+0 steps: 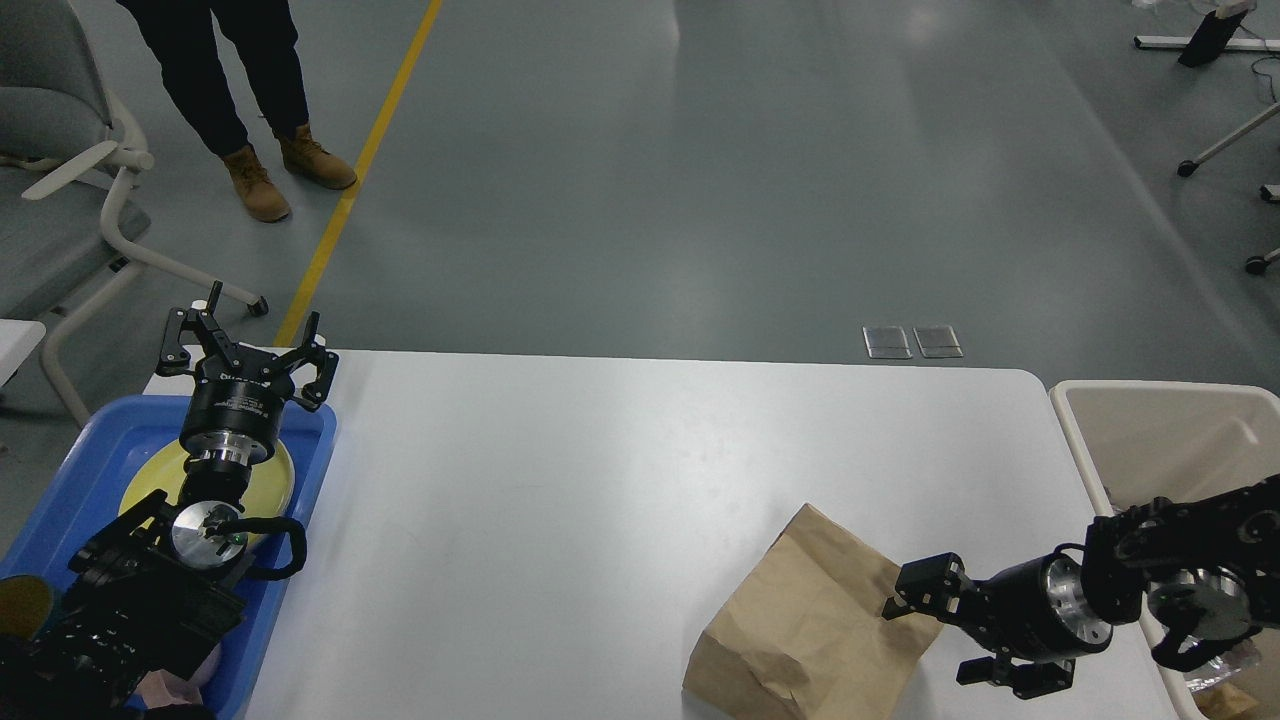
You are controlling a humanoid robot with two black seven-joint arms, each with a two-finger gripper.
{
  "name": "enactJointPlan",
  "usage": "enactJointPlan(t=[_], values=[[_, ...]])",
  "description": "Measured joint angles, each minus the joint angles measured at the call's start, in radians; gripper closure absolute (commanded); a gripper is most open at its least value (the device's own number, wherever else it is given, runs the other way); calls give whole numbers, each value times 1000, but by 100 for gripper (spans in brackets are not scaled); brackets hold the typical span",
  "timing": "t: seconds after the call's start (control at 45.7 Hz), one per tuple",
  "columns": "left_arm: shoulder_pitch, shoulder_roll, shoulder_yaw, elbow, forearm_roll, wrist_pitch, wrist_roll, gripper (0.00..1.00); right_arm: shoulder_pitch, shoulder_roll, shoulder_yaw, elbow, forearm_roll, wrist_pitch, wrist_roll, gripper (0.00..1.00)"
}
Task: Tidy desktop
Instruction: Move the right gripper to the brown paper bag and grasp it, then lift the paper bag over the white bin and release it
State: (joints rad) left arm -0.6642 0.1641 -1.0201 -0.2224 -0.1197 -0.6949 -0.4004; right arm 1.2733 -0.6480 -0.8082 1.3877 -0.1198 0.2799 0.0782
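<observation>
The counter [600, 500] spreads white and wide in front of me, its far edge running from the left corner to the rounded right corner. On its near right part lies a brown paper bag [800, 630], crumpled, lying on its side.

My right hand [935, 625] comes in low from the right and sits at the bag's right edge. Its fingers stand apart; the upper finger [920, 585] is at the bag's paper, though I cannot tell whether it presses it, and the lower one sits nearer to me over the bare counter.

My left hand [245, 350] is up at the far left corner of the counter, above a blue tray [70, 480] that sits at the counter's left end. Its fingers are spread wide and grip nothing. Under that arm a yellow plate [270, 480] lies in the tray.

Off the right end of the counter stands a beige bin [1160, 440].
</observation>
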Motion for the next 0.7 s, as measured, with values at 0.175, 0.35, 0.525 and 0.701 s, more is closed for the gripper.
enactJointPlan(t=[0.175, 0.35, 0.525, 0.701], values=[[0, 0, 0, 0, 0, 0, 0, 4, -53, 1, 25, -4, 0, -53, 1, 57], [0, 0, 0, 0, 0, 0, 0, 4, -56, 0, 29, -5, -1, -63, 5, 100], [0, 0, 0, 0, 0, 0, 0, 4, -36, -7, 29, -6, -3, -60, 5, 100], [0, 0, 0, 0, 0, 0, 0, 4, 5, -24, 76, -14, -1, -63, 6, 100]])
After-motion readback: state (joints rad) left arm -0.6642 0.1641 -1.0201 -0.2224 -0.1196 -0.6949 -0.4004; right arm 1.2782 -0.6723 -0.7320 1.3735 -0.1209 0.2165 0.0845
